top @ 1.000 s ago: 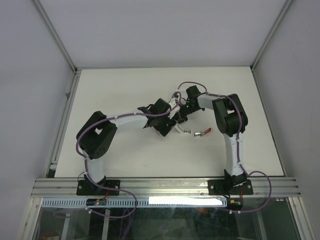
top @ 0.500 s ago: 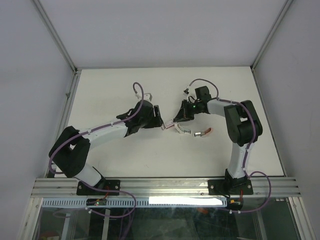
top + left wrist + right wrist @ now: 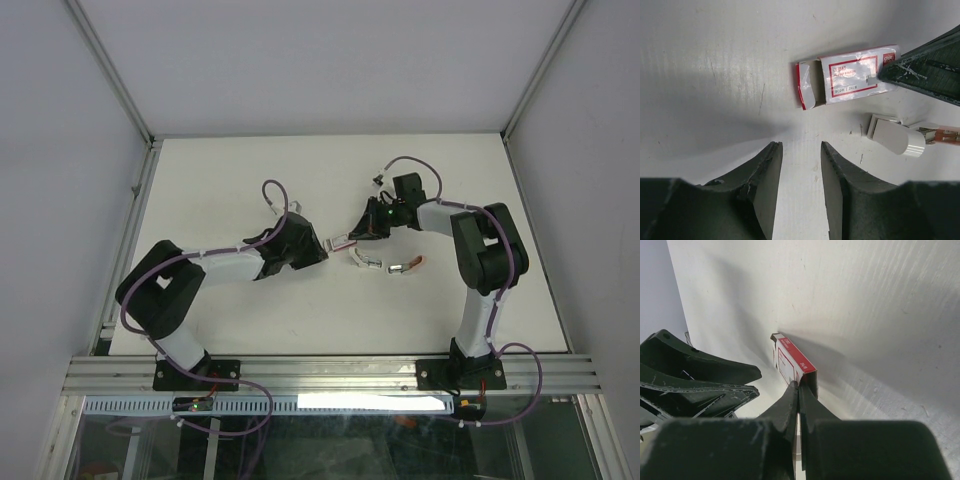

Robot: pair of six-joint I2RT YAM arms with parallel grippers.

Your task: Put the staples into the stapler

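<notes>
Red-and-white staples sleeve [image 3: 850, 75] appears pinned to bench [image 3: 715, 75] by clenched right gripper [image 3: 799, 389], prob. so contents can be drawn out; left gripper [image 3: 801, 150] is held ajar & empty at open end.

left arm [image 3: 225, 262]: rises from its base at the near left, elbow folded out to the left, forearm lying low and reaching right toward the middle.
left wrist [image 3: 288, 243]: tilted down, cable looping above it.
left gripper [image 3: 320, 251]: points right; seen by its own camera [image 3: 801, 150], the jaws stand a narrow gap apart with nothing between them.
right arm [image 3: 478, 250]: upright from its base at the near right, bent sharply at the elbow, forearm reaching left.
right wrist [image 3: 405, 195]: angled down and left.
right gripper [image 3: 351, 237]: its fingers [image 3: 787, 405] are pressed together with no gap.
both grippers: tips face each other, near but apart.
</notes>
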